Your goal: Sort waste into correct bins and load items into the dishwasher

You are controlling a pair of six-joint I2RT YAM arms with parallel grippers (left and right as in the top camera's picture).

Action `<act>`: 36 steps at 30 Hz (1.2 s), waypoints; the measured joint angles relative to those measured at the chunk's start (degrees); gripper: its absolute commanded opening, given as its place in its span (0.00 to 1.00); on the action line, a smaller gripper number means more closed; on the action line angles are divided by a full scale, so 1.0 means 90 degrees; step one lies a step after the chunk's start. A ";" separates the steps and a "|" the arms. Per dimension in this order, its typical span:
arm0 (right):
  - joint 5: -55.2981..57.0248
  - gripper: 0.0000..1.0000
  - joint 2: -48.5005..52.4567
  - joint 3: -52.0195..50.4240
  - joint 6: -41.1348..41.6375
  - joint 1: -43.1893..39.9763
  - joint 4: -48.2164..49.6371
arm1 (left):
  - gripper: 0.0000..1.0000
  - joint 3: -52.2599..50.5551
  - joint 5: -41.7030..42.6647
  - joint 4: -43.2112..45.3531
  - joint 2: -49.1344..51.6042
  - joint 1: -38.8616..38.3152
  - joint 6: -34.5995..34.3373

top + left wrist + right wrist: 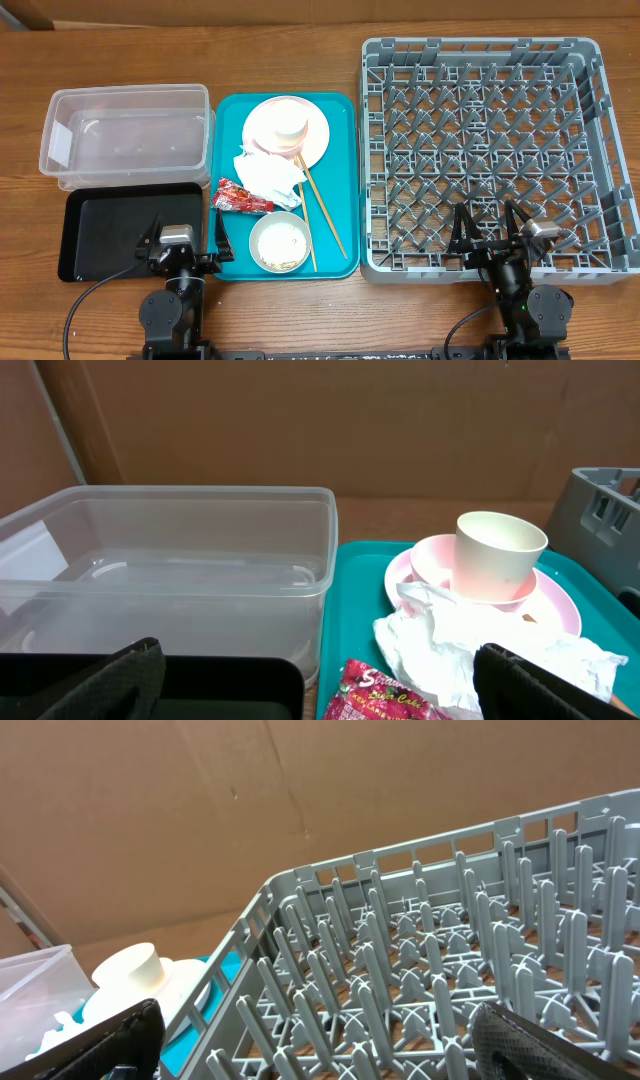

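Observation:
A teal tray (225, 150) holds the round pink plate (312, 140), with a whitish cup (498, 555) standing in a pink bowl (432, 565) on it. On the tray lie a crumpled white napkin (268, 172), a red snack wrapper (240, 197), wooden chopsticks (322, 208) and a whitish bowl (280, 242) with rice grains. The clear tub (125, 135) and black tray (110, 232) lie left. The grey dish rack (490, 150) is right. My left gripper (182, 240) is open over the black tray's front right corner. My right gripper (492, 232) is open over the rack's front edge.
In the left wrist view the wrapper (385, 695) and napkin (470, 645) lie just ahead between the fingers (320, 685). The right wrist view shows the rack's upright pegs (450, 950) between the fingers (320, 1040). A brown cardboard wall stands behind the wooden table.

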 measured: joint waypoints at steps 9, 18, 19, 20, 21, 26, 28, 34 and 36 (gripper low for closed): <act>0.0000 1.00 0.0000 0.0000 0.0002 0.0002 -0.0002 | 1.00 0.0000 0.0000 0.0002 0.0000 0.0000 -0.0002; -0.0002 1.00 0.0000 0.0000 0.0000 0.0002 0.0000 | 1.00 0.0007 0.0274 0.0539 0.0000 0.0000 -0.0002; 0.0000 1.00 0.0000 0.0000 0.0000 0.0000 -0.0005 | 1.00 0.0029 0.0403 0.0527 0.0000 0.0000 -0.0002; 0.0000 1.00 0.0000 0.0000 -0.0002 0.0002 0.0000 | 1.00 0.0112 0.0529 0.0340 0.0000 0.0000 -0.0017; 0.0000 1.00 0.0000 0.0000 0.0000 0.0002 -0.0002 | 1.00 0.0189 0.0605 0.0211 0.0000 0.0000 -0.0029; 0.0000 1.00 0.0000 0.0000 0.0002 0.0002 -0.0002 | 1.00 0.1226 0.0998 -0.0874 0.0175 0.0000 -0.0090; 0.0002 1.00 0.0000 0.0000 0.0000 0.0000 -0.0002 | 1.00 0.1821 0.1086 -0.1258 0.0481 0.0000 -0.0097; 0.0000 1.00 0.0002 0.0000 -0.0002 0.0002 -0.0002 | 1.00 0.4439 0.1542 -0.3317 0.2798 0.0000 -0.0049; 0.0000 1.00 -0.0005 0.0000 0.0000 0.0002 0.0002 | 1.00 0.5343 0.1838 -0.4090 0.3738 0.0000 -0.0019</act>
